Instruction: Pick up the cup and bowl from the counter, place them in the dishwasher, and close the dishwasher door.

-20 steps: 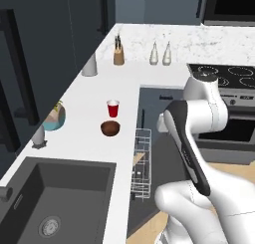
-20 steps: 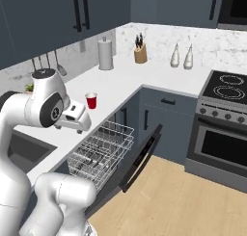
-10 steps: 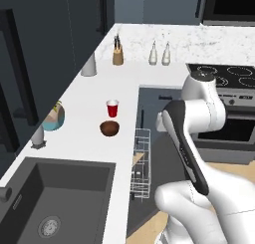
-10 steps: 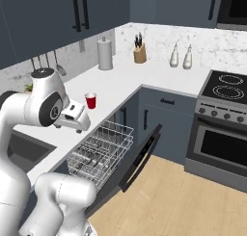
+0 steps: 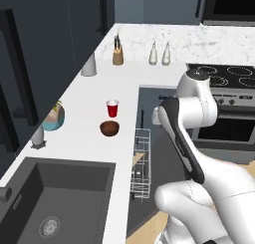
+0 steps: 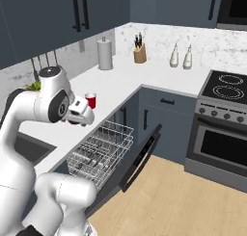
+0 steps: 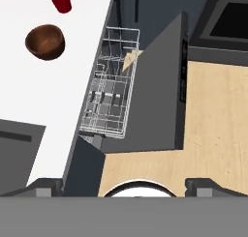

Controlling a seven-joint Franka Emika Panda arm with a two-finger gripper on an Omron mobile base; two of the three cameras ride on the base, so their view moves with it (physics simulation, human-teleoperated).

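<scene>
The gripper [image 7: 124, 183] has its jaws spread wide at the bottom of the hand view, holding nothing. The bowl [image 7: 45, 41] and cup [image 7: 59, 0] sit upper left on the white counter [image 7: 29, 91]. At centre, the rack [image 7: 112, 86] stands out over the open door [image 7: 150, 96], with wood floor [image 7: 218, 115] on the right.

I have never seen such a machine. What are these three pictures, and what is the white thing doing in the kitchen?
The white thing is a robot arm on a driving base. Two pictures come from cameras on the base, one behind the arm on its left, one on its right. The third comes from a camera on the hand, looking down.

On the counter stand a red cup and a brown bowl, side by side and apart. Further back are a canister, a knife block and two bottles. The dishwasher door hangs open, with the wire rack pulled out.

The gripper is open above the counter edge and holds nothing.
</scene>
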